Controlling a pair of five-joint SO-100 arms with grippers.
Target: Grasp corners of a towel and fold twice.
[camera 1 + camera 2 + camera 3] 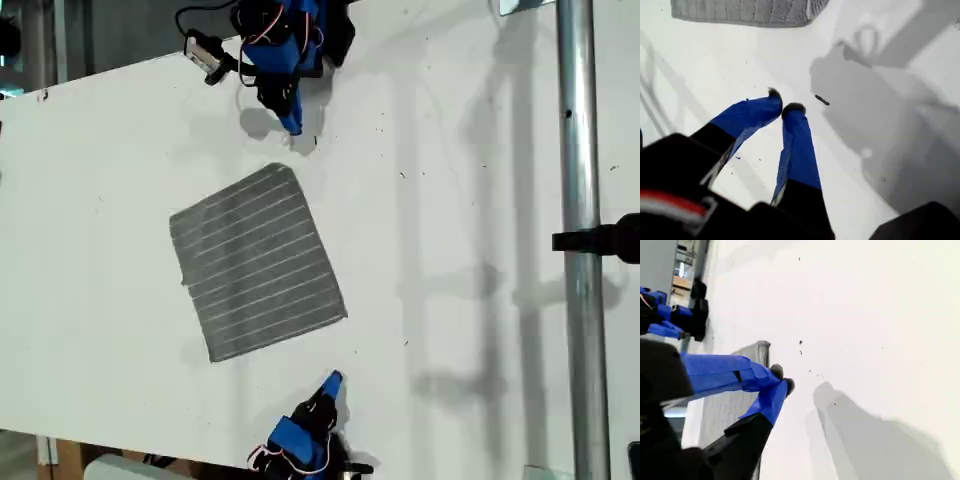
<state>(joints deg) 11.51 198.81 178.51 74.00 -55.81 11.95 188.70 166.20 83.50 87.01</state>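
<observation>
Closest to the first wrist camera is my first end effector (783, 101), two blue fingers with dark tips. The tips are pinched almost together and there is nothing between them. They hang over the bare white desk (715, 65), next to a tiny black speck (822, 100). The grey cloth towel with thin pale stripes (740, 10) lies flat farther ahead, well apart from the tips, with one rounded corner (810, 15) showing.

From the second wrist camera, my second end effector (782, 378) is clenched too and holds nothing. The towel lies just beside it, and a corner (764, 346) sits a little past the tips.

From above, in the exterior view, the towel (258, 262) lies spread out in the middle of the desk, turned a bit. It looks like it has not been folded yet. My first end effector (293, 125) is at the bottom of this view and my second end effector (333, 380) is at the top.

I think both must open before they go down. If they stay pinched, they may only push the soft cloth and bunch it up. If one grabs its corner late or lets it slip, the fold could come out crooked.
</observation>
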